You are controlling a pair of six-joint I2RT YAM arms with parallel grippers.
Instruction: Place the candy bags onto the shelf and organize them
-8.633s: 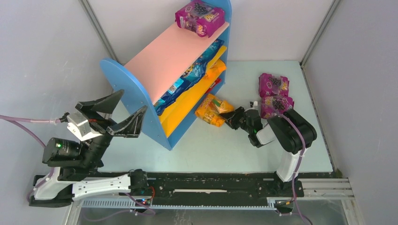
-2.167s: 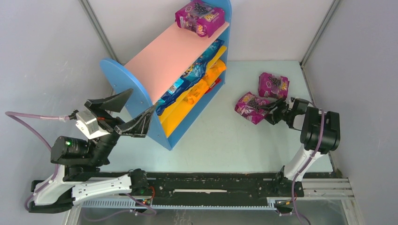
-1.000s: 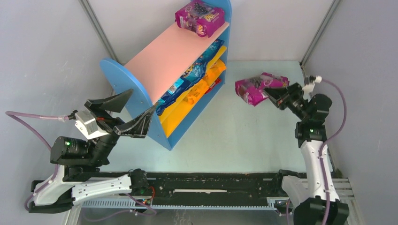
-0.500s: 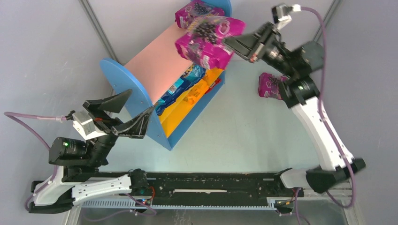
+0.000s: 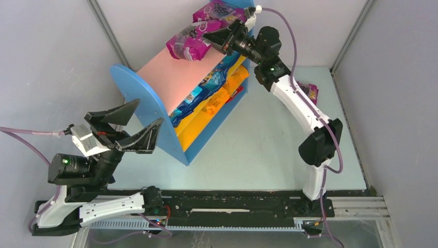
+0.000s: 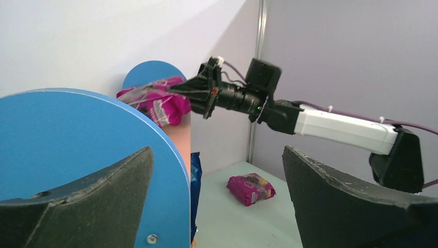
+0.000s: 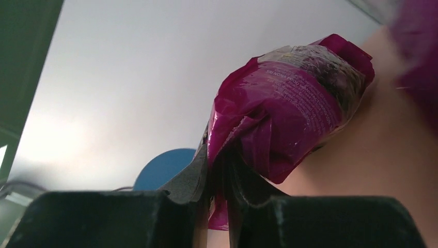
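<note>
Magenta grape bag hangs pinched by one edge in the right gripper, jaws closed tight on the seam w/ the rest of the pouch sticking out past the fingertips. From the top cam it sits over the pink top board of the shelf, toward the board's 1 o'clock end; can't tell if it touches the board or hangs just above it. Second grape bag lies on that same board at the far end, just beside the held one and partly behind the gripper. Middle tier has blue bags packed in; orange bags are on the yellow board below, approx. under them. Third grape bag lies flat on the desk at about 2 o'clock, well apart from the shelf, half hidden by the right arm in the top cam. Left gripper is at 8 o'clock, jaws spread wide w/ nothing between them, tips near the shelf's near blue side panel.
</note>
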